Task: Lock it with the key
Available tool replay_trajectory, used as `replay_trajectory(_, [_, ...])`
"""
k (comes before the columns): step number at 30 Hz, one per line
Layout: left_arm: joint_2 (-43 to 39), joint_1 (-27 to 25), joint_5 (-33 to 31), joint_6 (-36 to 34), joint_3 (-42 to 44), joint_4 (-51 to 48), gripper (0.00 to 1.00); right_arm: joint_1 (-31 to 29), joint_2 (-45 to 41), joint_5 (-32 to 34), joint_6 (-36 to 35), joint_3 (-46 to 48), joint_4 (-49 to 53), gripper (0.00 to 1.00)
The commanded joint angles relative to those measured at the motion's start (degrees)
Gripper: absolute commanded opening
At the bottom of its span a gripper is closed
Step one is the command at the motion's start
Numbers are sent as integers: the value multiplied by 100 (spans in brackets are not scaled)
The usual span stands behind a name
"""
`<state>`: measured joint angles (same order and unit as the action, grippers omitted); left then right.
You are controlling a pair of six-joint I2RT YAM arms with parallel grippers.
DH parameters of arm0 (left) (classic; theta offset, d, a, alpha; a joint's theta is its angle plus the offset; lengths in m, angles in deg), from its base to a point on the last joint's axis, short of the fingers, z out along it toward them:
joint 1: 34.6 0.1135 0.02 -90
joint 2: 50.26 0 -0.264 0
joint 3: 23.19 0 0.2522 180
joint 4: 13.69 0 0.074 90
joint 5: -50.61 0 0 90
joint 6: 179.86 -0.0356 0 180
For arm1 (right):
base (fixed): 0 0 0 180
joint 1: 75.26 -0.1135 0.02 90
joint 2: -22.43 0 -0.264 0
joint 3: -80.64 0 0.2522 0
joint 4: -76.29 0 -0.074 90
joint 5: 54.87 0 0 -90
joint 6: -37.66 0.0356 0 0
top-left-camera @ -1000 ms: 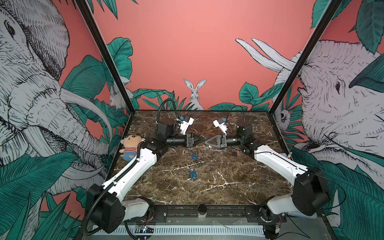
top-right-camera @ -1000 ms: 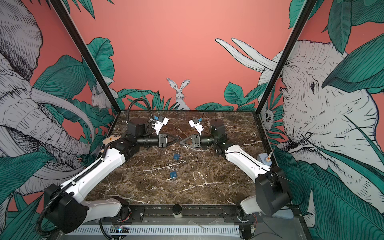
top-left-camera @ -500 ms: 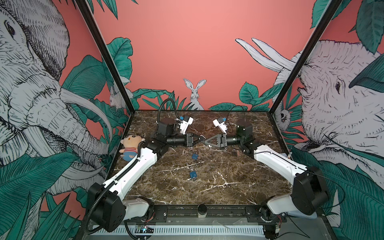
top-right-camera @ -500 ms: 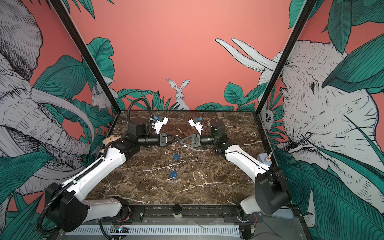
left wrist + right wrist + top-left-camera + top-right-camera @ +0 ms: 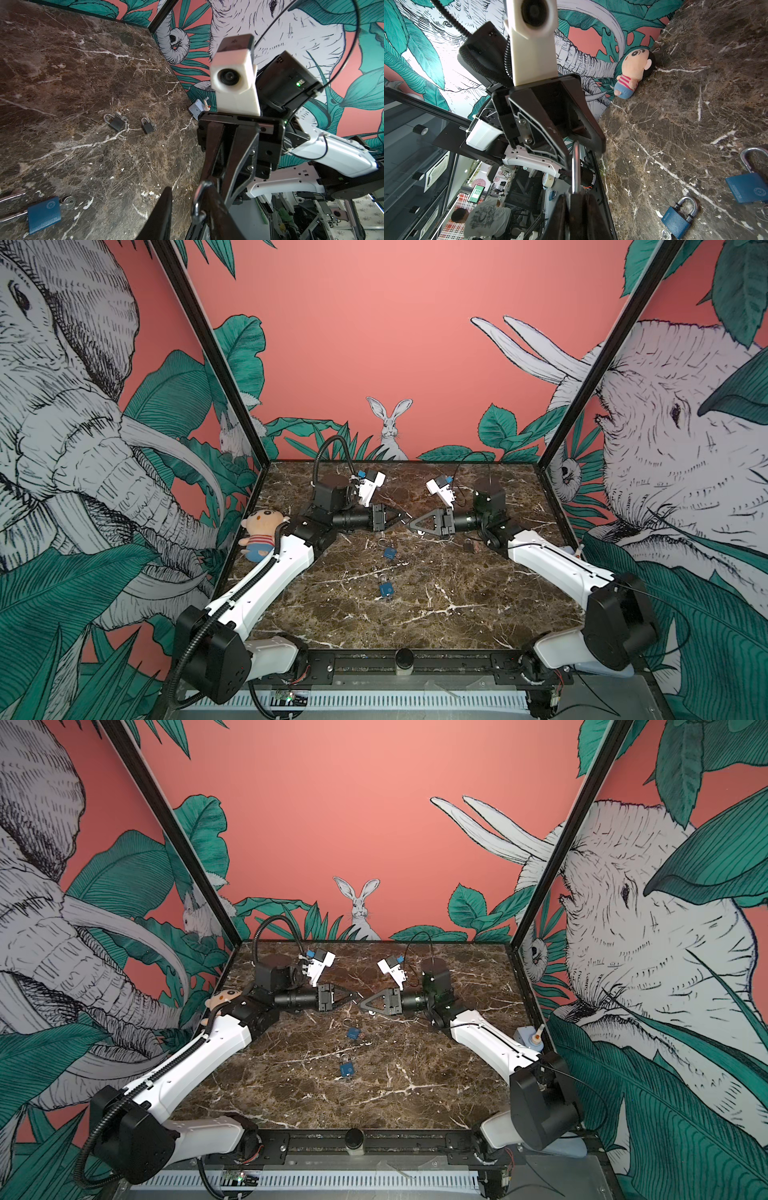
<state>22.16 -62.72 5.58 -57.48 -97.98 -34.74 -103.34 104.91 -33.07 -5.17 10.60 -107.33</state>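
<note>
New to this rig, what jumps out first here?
The left gripper and right gripper face each other tip to tip above the back of the marble table, the shackle of a padlock poking from the right one. Two blue padlocks lie mid-table, and a plush doll sits at its left edge.

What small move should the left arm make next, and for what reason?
Probably close the left gripper on the shackle: it stands between the fingers, not yet gripped, while the right gripper holds the padlock.
</note>
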Motion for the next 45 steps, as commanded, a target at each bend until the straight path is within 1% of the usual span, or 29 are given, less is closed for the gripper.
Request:
replay_trajectory(1, [-160,26,27,14,-189,184,31,19,-141,-122,6,27,-292,0])
replay_trajectory(14, [-115,26,134,64,-87,228,24,21,-169,-123,11,1,-323,0])
replay_trajectory(21, [-141,31,117,58,-25,224,24,21,-130,-114,62,-51,-394,0])
replay_trajectory(26, [-110,27,100,21,-10,197,27,10,-119,-105,108,-53,-457,0])
replay_trajectory(32, [-87,25,106,20,12,217,27,15,-123,-105,140,-67,-475,0])
replay_trajectory(43, [-85,26,109,23,23,235,18,21,-93,-122,297,-68,-673,0])
replay_trajectory(45, [-76,26,114,31,30,232,18,14,-101,-123,334,-68,-713,0])
